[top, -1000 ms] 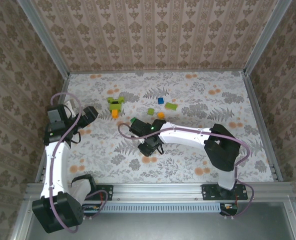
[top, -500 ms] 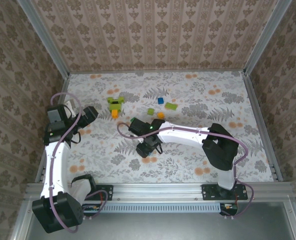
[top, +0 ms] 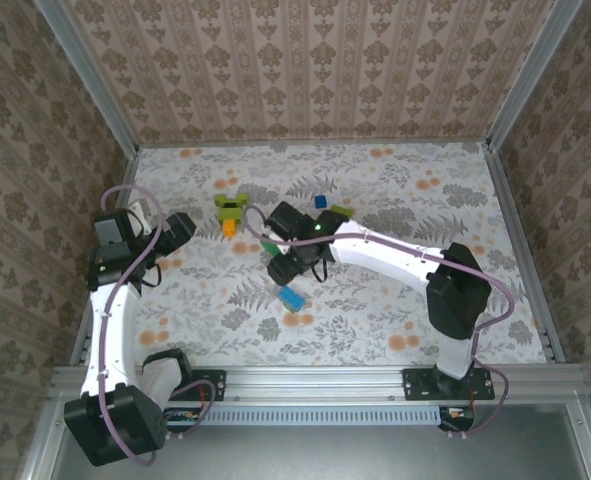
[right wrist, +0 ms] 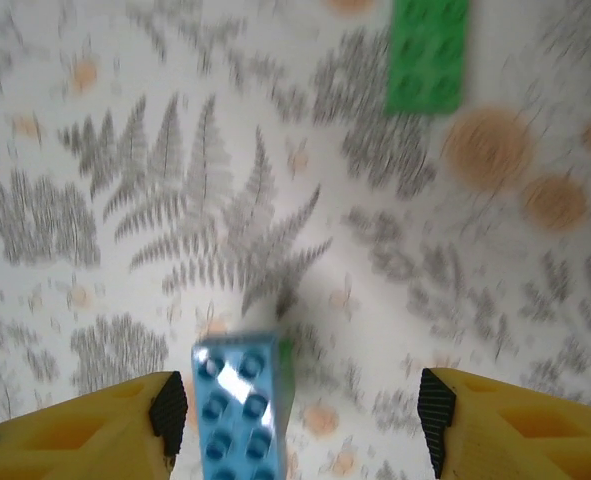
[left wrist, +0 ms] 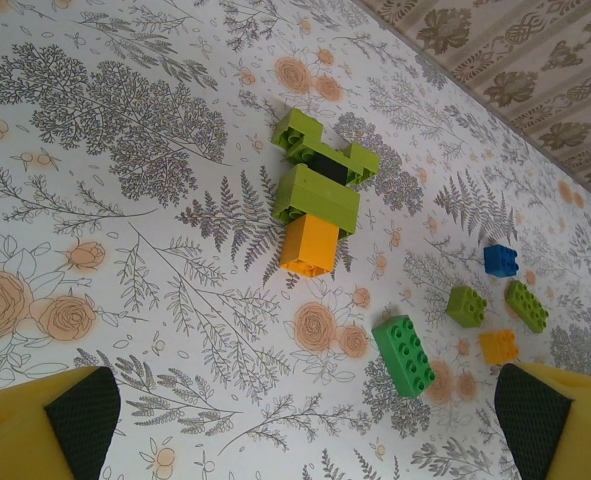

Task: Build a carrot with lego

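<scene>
The carrot (top: 231,211), lime-green bricks with an orange tip, lies at the far left of the table; it shows again as the carrot (left wrist: 316,196) in the left wrist view. My left gripper (top: 180,230) is open and empty, left of it; its camera shows the carrot and loose bricks. My right gripper (top: 291,268) is open just beyond a light blue brick (top: 293,297). That blue brick (right wrist: 241,410) lies free on the table beside the left finger of the right gripper (right wrist: 300,405), with a green edge along its side.
A dark green brick (top: 270,245) (left wrist: 407,355) (right wrist: 428,52) lies between the carrot and the right gripper. Loose lego sits behind: a small blue brick (left wrist: 500,260), two lime bricks (left wrist: 466,305) (left wrist: 526,305) and an orange brick (left wrist: 498,346). Patterned walls enclose the table.
My right gripper has opened and drawn back toward the far side, leaving the light blue brick uncovered on the table. The left arm has not moved.
</scene>
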{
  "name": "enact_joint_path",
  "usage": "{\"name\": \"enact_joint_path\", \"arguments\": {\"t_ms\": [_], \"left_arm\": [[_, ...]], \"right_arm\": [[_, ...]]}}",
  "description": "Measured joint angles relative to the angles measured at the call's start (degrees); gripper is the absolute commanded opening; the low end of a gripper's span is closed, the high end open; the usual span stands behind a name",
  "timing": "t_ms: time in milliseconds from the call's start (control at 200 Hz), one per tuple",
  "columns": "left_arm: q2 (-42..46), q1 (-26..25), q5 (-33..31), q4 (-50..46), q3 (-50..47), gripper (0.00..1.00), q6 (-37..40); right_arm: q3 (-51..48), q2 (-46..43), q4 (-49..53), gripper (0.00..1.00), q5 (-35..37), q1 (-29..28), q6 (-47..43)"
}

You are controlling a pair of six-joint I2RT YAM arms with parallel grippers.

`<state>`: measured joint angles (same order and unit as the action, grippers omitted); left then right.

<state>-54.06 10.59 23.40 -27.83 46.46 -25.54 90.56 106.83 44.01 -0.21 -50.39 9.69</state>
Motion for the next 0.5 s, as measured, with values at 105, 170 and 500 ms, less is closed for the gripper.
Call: {"name": "enact_joint_path", "arguments": {"t_ms": [105, 170, 500], "left_arm": [[0.0, 0.0, 0.02, 0.0, 0.0, 1.0, 0.0], [0.0, 0.0, 0.02, 0.0, 0.0, 1.0, 0.0], [0.0, 0.0, 0.02, 0.0, 0.0, 1.0, 0.0]], "right_arm": [[7.61, 6.75, 0.04, 0.67, -0.07, 2.16, -1.16], [12.2, 11.65, 0.48, 0.68, -0.11, 3.23, -2.21], [28.28, 28.28, 5.11, 0.68, -2.19, 7.21, -5.11]]}}
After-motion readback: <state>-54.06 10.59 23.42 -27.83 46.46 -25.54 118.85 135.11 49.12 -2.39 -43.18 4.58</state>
